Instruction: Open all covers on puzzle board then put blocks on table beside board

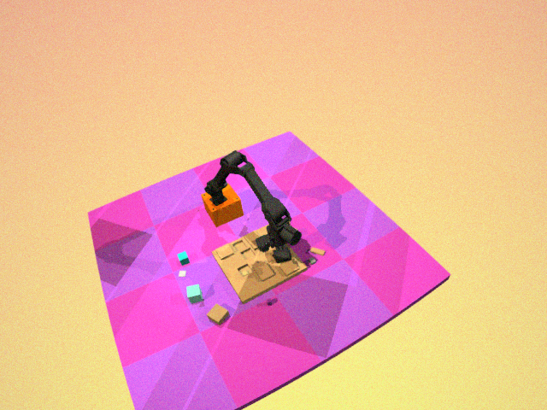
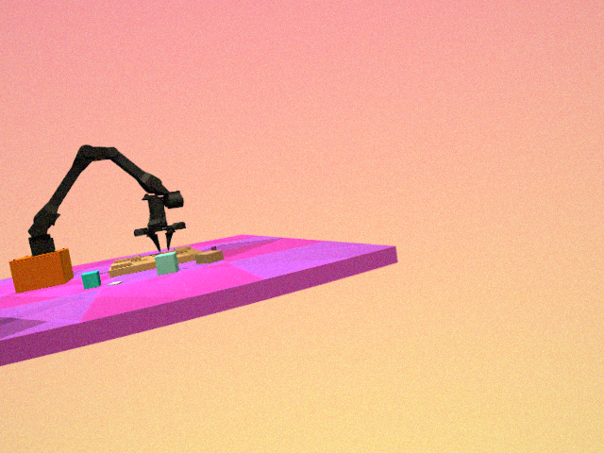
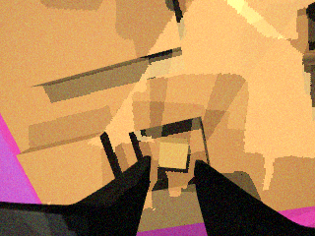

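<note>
The tan puzzle board (image 1: 229, 270) (image 2: 127, 268) (image 3: 276, 105) lies flat on the table. My gripper (image 2: 163, 251) (image 3: 172, 163) is open and low over its far part, fingers pointing down. In the wrist view a small pale yellow block (image 3: 173, 151) sits in a square well, between and just ahead of the fingertips. The top view shows flat square covers, one at the near side (image 1: 263, 271) and one at the left corner (image 1: 225, 252). A nearby open well (image 1: 244, 270) has something pale inside. The arm hides part of the board.
On the table are a teal cube (image 1: 183, 259) (image 2: 91, 279), a white flat piece (image 1: 181, 273) (image 2: 115, 282), a mint cube (image 1: 193, 294) (image 2: 167, 263) and a tan block (image 1: 218, 313) (image 2: 209, 257). A small tan piece (image 1: 317, 251) and a greyish one (image 1: 312, 260) lie beyond the board.
</note>
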You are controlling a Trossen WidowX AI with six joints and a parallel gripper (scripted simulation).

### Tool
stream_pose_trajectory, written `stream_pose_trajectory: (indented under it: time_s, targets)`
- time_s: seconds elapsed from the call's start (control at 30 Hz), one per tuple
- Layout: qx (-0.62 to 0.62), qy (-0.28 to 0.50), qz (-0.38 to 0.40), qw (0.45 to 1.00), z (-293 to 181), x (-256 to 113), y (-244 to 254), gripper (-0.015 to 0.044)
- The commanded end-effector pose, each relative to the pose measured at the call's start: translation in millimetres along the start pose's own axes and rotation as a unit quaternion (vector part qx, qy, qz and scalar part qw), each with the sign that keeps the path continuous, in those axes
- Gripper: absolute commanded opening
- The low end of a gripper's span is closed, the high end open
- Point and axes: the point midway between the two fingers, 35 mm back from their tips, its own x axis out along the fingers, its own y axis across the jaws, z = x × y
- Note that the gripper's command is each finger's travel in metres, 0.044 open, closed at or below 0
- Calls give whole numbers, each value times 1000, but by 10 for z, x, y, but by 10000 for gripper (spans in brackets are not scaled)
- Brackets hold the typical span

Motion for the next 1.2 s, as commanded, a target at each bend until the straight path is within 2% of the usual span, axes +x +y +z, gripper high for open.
stream_pose_trajectory:
  time_s: [0.0, 0.6, 0.9, 1.17]
  targets:
    - [1, 0, 1, 1000, 1, 30, 3, 144]
    - [1, 0, 1, 1000, 2, 153, 2, 144]
    - [0, 0, 0, 1000, 2, 140, -3, 84]
    - [0, 0, 0, 1000, 0, 94, -1, 80]
